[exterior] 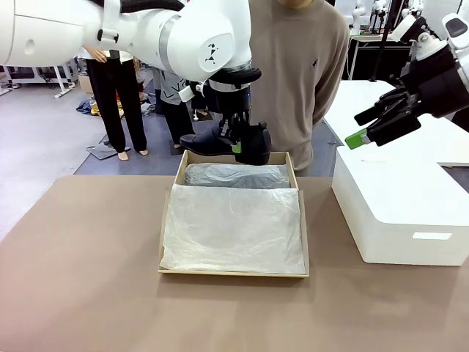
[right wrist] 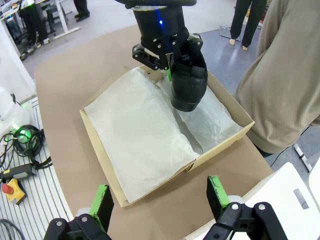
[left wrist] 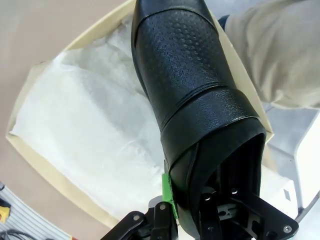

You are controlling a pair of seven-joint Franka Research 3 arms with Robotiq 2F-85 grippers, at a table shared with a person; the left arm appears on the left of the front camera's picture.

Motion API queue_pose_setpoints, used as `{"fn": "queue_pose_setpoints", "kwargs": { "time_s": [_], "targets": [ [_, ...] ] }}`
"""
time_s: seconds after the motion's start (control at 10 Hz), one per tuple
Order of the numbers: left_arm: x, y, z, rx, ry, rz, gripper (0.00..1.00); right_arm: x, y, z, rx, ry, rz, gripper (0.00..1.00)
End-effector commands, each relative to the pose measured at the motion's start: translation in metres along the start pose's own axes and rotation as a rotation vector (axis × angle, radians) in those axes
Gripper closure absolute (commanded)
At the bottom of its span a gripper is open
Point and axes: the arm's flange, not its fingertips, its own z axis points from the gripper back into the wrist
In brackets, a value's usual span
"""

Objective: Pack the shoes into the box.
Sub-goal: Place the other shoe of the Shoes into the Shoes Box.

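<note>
No legible words or numbers; a small black emblem (exterior: 212, 51) on the left arm (exterior: 146, 29).

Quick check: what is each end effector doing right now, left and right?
Left end effector: closed on a black shoe, held above the box.
Right end effector: open, holding nothing.

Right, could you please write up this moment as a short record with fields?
left gripper: shut on one black shoe at its heel end, holding it over the far end of the box
right gripper: open, raised above the white box
box: open, lined with tissue paper
person: standing at the far side of the table
</note>
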Motion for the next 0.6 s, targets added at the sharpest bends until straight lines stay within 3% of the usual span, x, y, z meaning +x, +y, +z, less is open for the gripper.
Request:
{"fn": "queue_pose_setpoints", "kwargs": {
  "time_s": [0.0,0.3,0.5],
  "targets": [
    [0.007,0.002,0.007,-0.006,0.011,-0.015,1.0,0.001,-0.002,-0.001,0.014,-0.02,0.008,0.0],
    [0.001,0.0,0.0,-0.001,0.001,-0.008,1.0,0.001,-0.002,-0.001,0.014,-0.02,0.008,0.0],
    [-0.016,-0.005,-0.003,-0.031,-0.024,0.061,1.0,0.001,-0.002,-0.001,0.014,-0.02,0.008,0.0]
  ]
}}
